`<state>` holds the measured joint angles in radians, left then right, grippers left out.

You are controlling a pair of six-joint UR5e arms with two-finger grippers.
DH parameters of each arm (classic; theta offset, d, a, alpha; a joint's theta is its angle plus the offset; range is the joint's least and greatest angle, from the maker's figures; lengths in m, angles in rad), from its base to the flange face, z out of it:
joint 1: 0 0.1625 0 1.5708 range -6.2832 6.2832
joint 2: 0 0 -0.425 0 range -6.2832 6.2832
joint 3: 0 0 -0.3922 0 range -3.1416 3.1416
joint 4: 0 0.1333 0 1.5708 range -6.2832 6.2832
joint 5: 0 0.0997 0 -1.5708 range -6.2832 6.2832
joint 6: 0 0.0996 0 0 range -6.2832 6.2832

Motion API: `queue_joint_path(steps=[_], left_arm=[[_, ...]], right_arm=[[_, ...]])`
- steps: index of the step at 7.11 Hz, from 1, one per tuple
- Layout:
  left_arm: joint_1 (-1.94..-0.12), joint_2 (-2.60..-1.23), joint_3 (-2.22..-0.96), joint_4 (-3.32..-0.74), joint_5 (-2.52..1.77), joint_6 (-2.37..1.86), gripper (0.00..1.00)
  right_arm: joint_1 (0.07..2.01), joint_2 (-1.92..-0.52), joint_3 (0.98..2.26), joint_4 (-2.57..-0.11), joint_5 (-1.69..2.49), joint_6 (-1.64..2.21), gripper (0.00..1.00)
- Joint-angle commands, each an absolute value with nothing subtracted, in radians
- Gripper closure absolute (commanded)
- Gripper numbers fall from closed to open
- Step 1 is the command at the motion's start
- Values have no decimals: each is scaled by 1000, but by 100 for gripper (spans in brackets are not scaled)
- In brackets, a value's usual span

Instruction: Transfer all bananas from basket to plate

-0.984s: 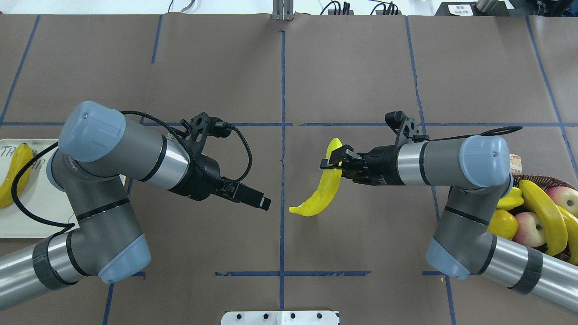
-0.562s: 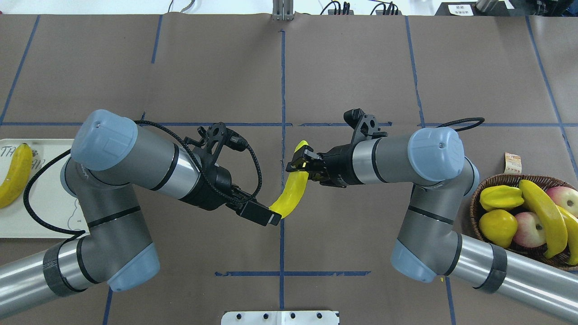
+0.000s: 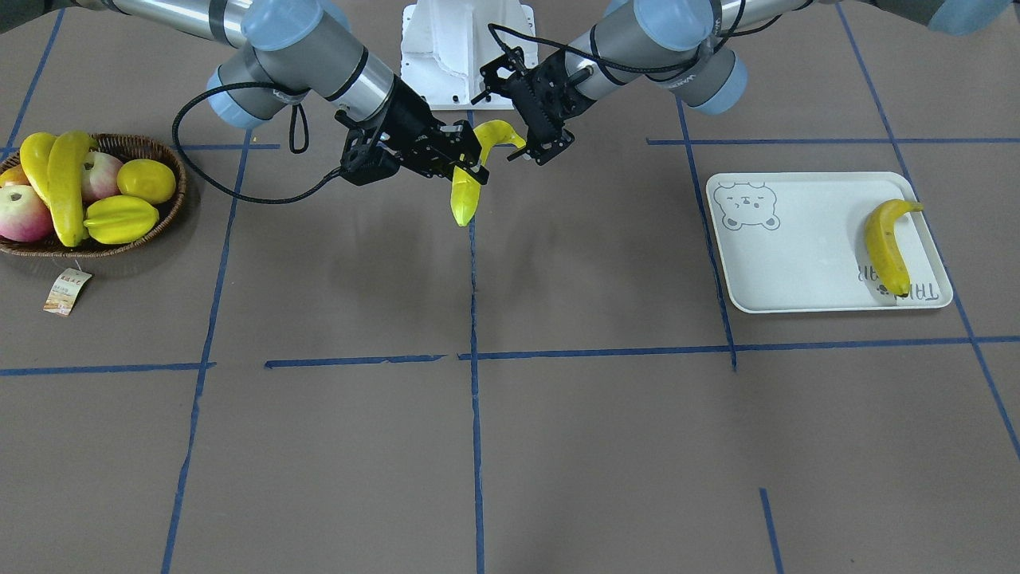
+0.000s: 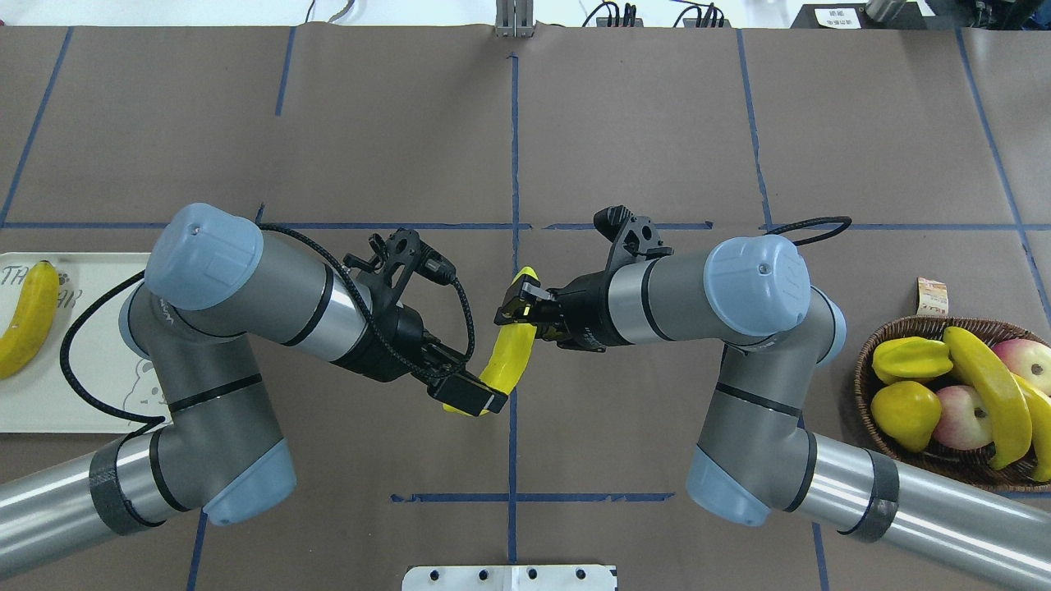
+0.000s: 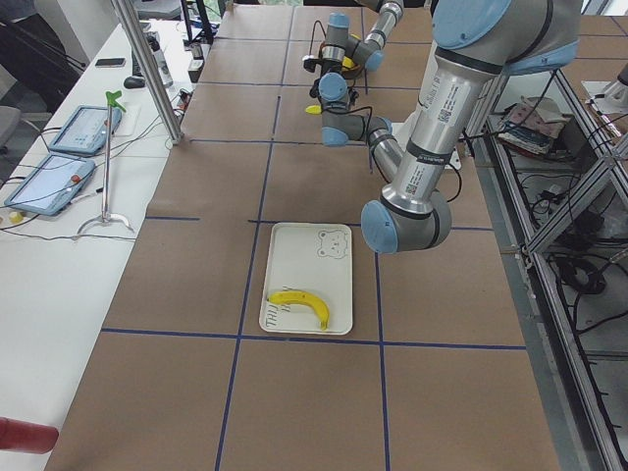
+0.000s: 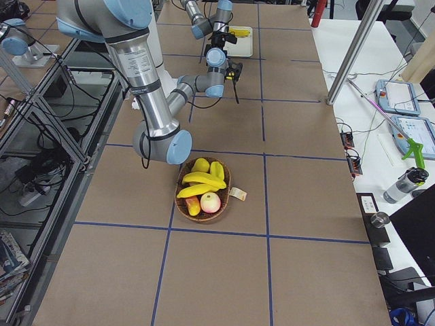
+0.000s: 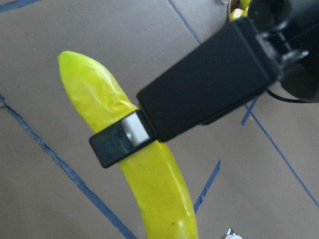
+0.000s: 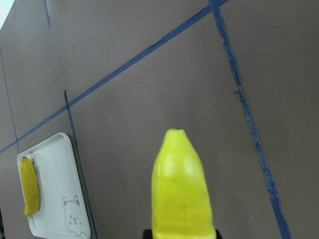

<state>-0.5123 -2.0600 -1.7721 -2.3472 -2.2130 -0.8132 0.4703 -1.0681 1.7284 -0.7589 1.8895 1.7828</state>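
Note:
A yellow banana point(image 4: 509, 361) hangs in the air over the table's centre line. My right gripper point(image 4: 519, 305) is shut on its upper part. My left gripper point(image 4: 472, 398) is open, with its fingers point(image 7: 119, 144) astride the banana's lower end. The front view shows the same banana point(image 3: 466, 195) between the two grippers. The brown wicker basket point(image 4: 870, 361) at the right holds two more bananas point(image 4: 989, 394). The white plate point(image 4: 74, 386) at the left carries one banana point(image 4: 29, 320).
The basket also holds a starfruit point(image 4: 911, 359), a round yellow fruit point(image 4: 903, 410) and two apples point(image 4: 956, 414). Its paper tag point(image 4: 932, 297) lies on the table beside it. The robot's white base point(image 4: 509, 577) is at the near edge.
My right arm carried the banana left to the centre line. My left arm moved right and its fingers came around the banana's lower end.

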Motion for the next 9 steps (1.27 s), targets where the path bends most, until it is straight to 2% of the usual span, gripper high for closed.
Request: queue_joint_path(steps=[1, 3, 5, 7, 8, 9], left_arm=[[-502, -2060, -1761, -2359, -2214, -810, 19], [-486, -2059, -1749, -2373, -2214, -811, 22], [-483, -2059, -1749, -2378, -2214, -813, 38], [-483, -2057, -1752, -2381, -2214, -824, 63], [-485, -2057, -1753, -2382, -2214, -827, 73], [-488, -2054, -1755, -2382, -2214, -828, 88]], right_arm=[[469, -1060, 1729, -758, 1888, 1820, 93], [469, -1051, 1729, -759, 1888, 1822, 93], [469, -1051, 1729, -759, 1888, 1822, 93], [469, -1052, 1726, -761, 1888, 1822, 92], [469, -1051, 1726, -759, 1888, 1822, 87], [469, -1051, 1726, -759, 1887, 1821, 54]])
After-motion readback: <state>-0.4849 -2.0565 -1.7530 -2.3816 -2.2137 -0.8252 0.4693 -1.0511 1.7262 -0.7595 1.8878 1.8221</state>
